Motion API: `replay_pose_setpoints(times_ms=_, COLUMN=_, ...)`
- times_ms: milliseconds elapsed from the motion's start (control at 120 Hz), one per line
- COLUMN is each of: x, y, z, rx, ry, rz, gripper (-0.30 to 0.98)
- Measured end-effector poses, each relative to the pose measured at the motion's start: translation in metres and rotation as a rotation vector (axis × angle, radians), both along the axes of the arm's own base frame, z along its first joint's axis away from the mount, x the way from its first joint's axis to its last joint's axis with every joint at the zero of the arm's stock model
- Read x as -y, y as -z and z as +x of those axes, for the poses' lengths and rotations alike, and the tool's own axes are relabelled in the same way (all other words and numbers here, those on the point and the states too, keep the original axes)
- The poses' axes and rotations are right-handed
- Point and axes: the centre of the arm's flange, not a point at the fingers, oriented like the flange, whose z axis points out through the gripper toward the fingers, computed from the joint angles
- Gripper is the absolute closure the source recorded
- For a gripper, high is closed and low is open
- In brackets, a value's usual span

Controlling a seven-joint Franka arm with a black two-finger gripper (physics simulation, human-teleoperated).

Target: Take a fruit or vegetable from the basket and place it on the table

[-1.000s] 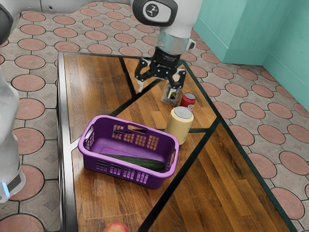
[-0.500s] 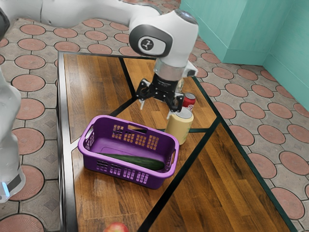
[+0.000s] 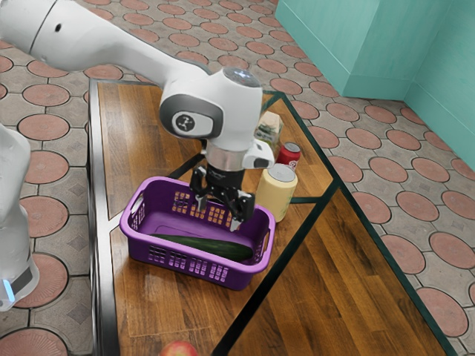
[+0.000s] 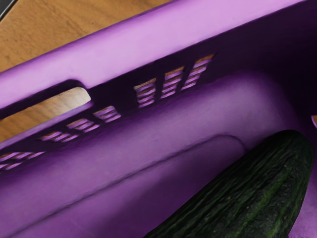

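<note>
My jaws are open. Cucumber (image 3: 211, 247) below them, lying in the basket (image 3: 139, 247), whose walls hem it in. Outside, farther from my jaws: cream can (image 3: 276, 196), then red can (image 3: 288, 157) beyond it.

Exterior view: moderately bright, evenly spread daylight tone. Table (image 3: 137, 122): pale, broad sheen at ten o'clock. Metal edge (image 3: 99, 259): bright streak, eight to nine o'clock. Arm (image 3: 122, 44): white upper faces, greyer undersides. Wall (image 3: 371, 44), between one and two o'clock: flat, soft light. Basket (image 3: 141, 251): mild gloss on rim, darker interior, soft shading at its foot. Wrist view: dimmer overall; lilac highlight along the rim at eleven o'clock; whitish glare in the handle slot toward nine; deepest shade at two; soft shadow at six, beside the dark cucumber (image 4: 247, 198).
</note>
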Motion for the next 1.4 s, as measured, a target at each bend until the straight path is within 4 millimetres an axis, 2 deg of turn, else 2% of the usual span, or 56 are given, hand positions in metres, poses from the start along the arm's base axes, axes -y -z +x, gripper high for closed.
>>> replay_pose_setpoints(times_ms=292, x=-0.006, y=0.04, z=0.016, rx=-0.019, ry=0.07, rz=-0.028, gripper=0.03)
replay_pose_setpoints(times_ms=375, x=-0.005, y=0.046, z=0.016, rx=-0.019, ry=0.083, rz=-0.037, gripper=-0.09)
replay_pose_setpoints(times_ms=417, x=-0.002, y=0.05, z=0.015, rx=-0.016, ry=0.099, rz=-0.035, gripper=0.0)
replay_pose_setpoints(times_ms=475, x=-0.001, y=0.053, z=0.014, rx=-0.009, ry=0.114, rz=-0.034, gripper=0.01)
replay_pose_setpoints(times_ms=575, x=0.001, y=0.054, z=0.013, rx=0.005, ry=0.133, rz=-0.031, gripper=0.02)
replay_pose_setpoints(times_ms=750, x=0.012, y=0.048, z=-0.004, rx=0.034, ry=0.175, rz=-0.021, gripper=0.03)
replay_pose_setpoints(times_ms=1083, x=0.03, y=0.044, z=-0.011, rx=0.055, ry=0.22, rz=-0.023, gripper=0.03)
replay_pose_setpoints(times_ms=1400, x=0.028, y=0.054, z=-0.025, rx=0.037, ry=0.202, rz=-0.035, gripper=0.03)
